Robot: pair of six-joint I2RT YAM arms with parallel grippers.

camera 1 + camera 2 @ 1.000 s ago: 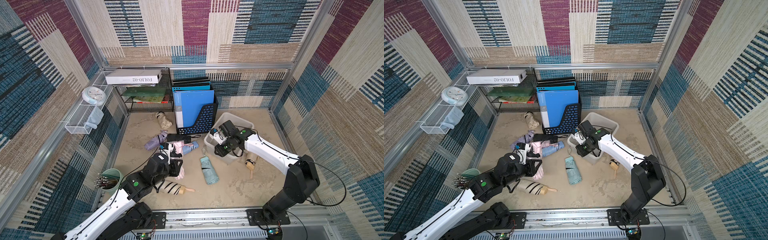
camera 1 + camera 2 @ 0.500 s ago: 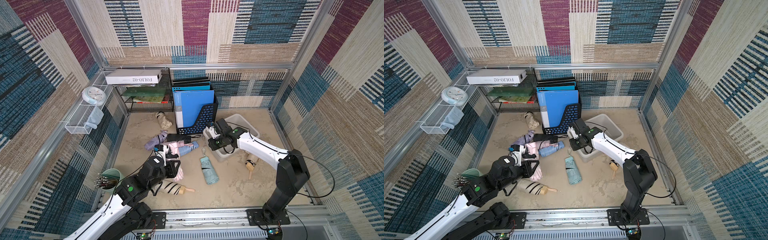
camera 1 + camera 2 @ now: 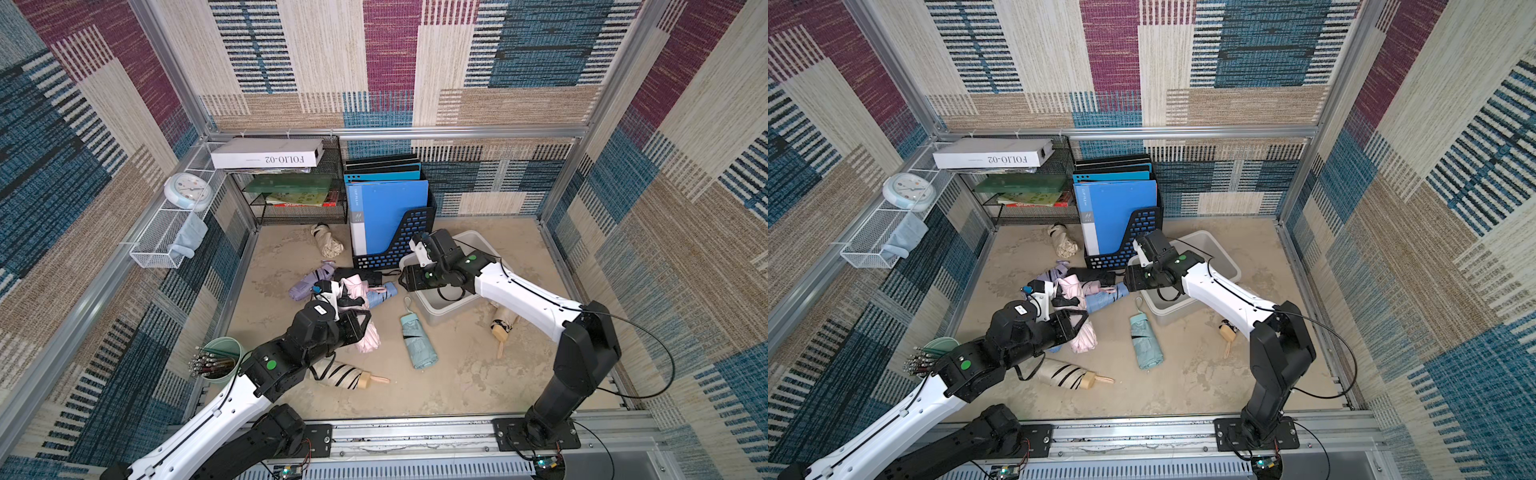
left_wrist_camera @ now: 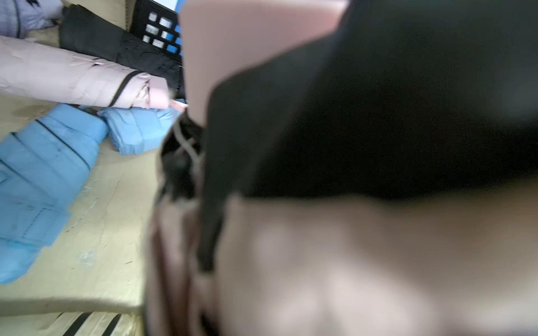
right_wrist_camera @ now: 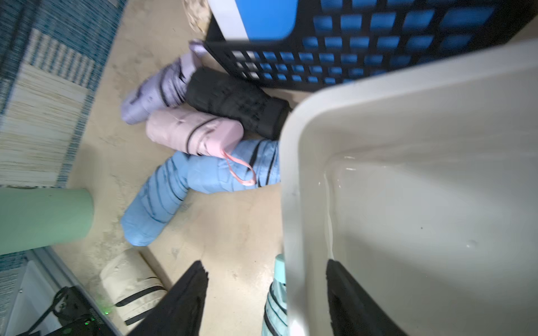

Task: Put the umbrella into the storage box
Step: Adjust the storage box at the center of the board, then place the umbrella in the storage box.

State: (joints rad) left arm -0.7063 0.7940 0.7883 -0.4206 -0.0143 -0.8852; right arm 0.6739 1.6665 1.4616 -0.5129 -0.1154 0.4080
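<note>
The storage box [image 3: 440, 316], a light grey tub, stands right of centre in both top views [image 3: 1227, 268] and looks empty in the right wrist view [image 5: 302, 151]. My right gripper [image 3: 404, 279] is open astride the box's left rim, with one finger [image 5: 349, 299] inside and the other outside. My left gripper [image 3: 358, 321] is shut on a pink umbrella [image 3: 369, 338], which fills the left wrist view [image 4: 334, 276] as a blur. Loose folded umbrellas lie on the floor: blue [image 3: 380, 293], black [image 3: 359, 275], lilac [image 3: 309, 282], teal [image 3: 417, 343] and cream striped [image 3: 340, 374].
A black file holder with blue folders [image 3: 395, 232] stands right behind the box. A green cup of pens [image 3: 220, 361] is at the front left. A beige umbrella with a wooden handle [image 3: 500, 328] lies under my right arm, another beige one [image 3: 328, 243] near the wire shelf.
My right gripper has moved from over the box to its left rim and has opened wider. My left arm has shifted slightly, still holding the pink umbrella.
</note>
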